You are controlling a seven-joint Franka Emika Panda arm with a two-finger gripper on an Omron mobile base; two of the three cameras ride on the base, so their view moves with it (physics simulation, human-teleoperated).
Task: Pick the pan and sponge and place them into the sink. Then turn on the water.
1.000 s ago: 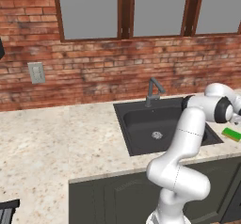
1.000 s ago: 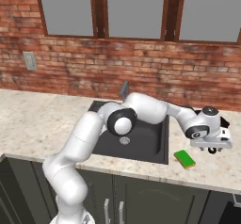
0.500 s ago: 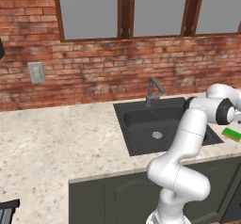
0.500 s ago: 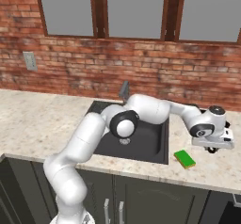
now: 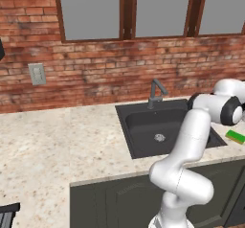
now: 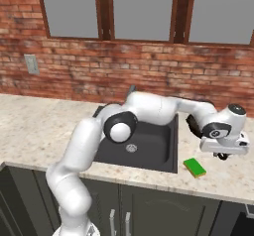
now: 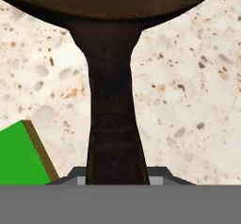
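1. Pan (image 7: 115, 100) – hand view: dark brown, its handle runs straight down the middle of the frame from the round body at the top edge; it lies over the speckled counter (image 7: 188, 91).
2. Fingers (image 7: 115, 180) – bottom centre of the hand view, right at the handle's end. They show grey on both sides of the handle, close against it.
3. Sponge (image 7: 21, 155) – lower left of the hand view, bright green top with a yellowish edge showing, just beside the pan handle, not touching it.
4. Right base view: sponge (image 6: 195, 167) lies on the counter (image 6: 44, 131) at lower right of centre, just off the right rim of the sink (image 6: 149, 143), near the counter's front edge.
5. Right base view: the robot's hand sits at the right of the frame, just above and right of the sponge, low over the counter; the pan itself is partly hidden behind it.
6. Left base view: sponge (image 5: 235, 136) at the far right edge, beside the sink (image 5: 143, 126) – the arm crosses in front of the basin's right part.
7. Sink: dark basin, small round metal drain (image 5: 159, 137) near its middle, grey angular faucet (image 5: 156, 94) at its back rim.
8. Brick wall (image 5: 95, 74) with windows fills the top of both base views; a grey wall plate (image 5: 37, 74) sits at left.
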